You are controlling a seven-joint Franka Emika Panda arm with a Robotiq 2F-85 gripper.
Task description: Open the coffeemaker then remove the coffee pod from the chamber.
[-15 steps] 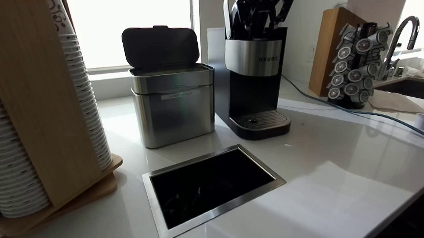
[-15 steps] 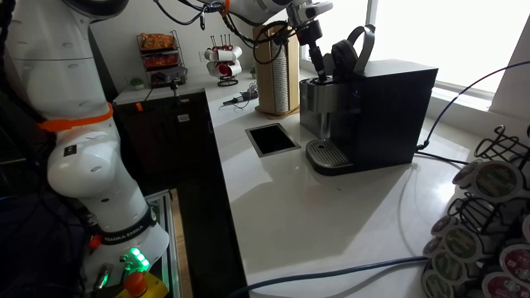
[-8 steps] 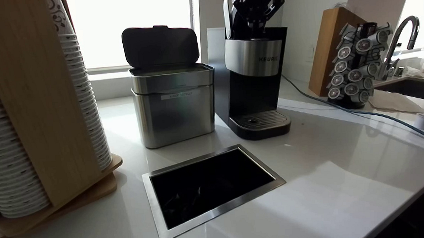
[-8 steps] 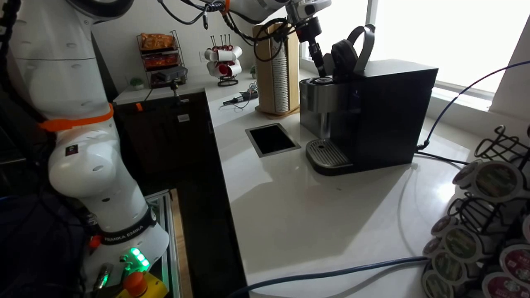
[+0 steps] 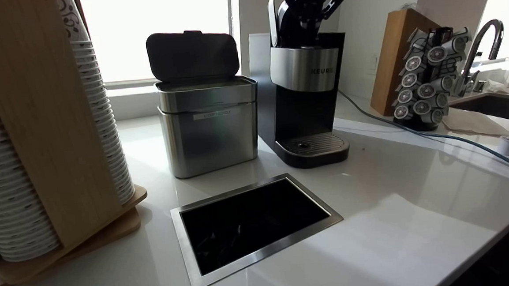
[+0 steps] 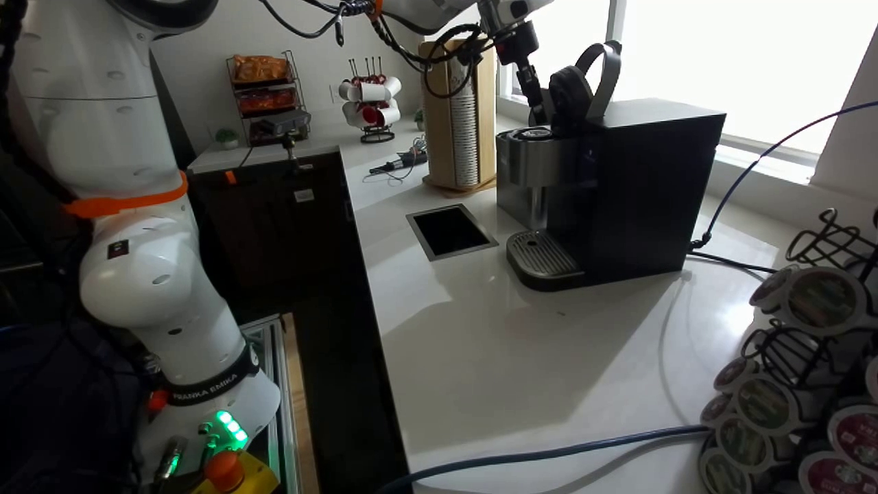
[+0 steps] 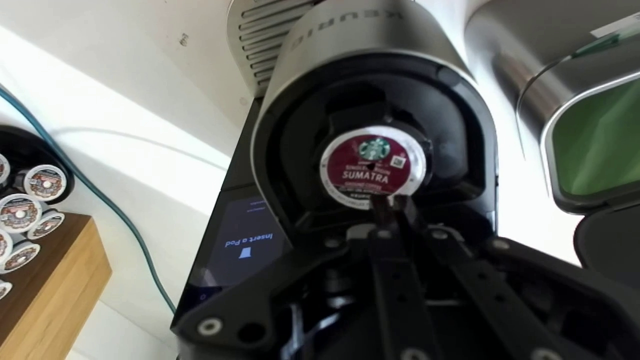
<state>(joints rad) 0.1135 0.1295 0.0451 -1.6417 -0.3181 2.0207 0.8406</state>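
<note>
The rounded white robot arm (image 6: 127, 288) is wearing an orange strap (image 6: 130, 200), a black ring (image 6: 212, 386) lettered "FRANKA EMIKA" and a row of glowing green lights (image 6: 233, 426), while thin black cables (image 6: 461, 29) are looping along its upper part and silvery round screws (image 7: 209, 327) are studding its black jointed gripper (image 7: 394, 202).

On the white counter (image 5: 388, 241) I saw a steel bin (image 5: 210, 139), its black lid (image 5: 192, 56) standing upright, and near it a rectangular steel-rimmed opening (image 5: 186, 249). A wooden holder (image 5: 40, 107) carried tall stacks of cups (image 5: 101, 121). A rack (image 5: 414, 125) of pods (image 5: 426, 91) stood just by a wooden block (image 5: 382, 69), and a blue cable (image 6: 549, 453) crossed the counter. In an exterior view I made out white mugs (image 6: 372, 92) on a stand (image 6: 377, 137) and a small plant (image 6: 226, 139).
</note>
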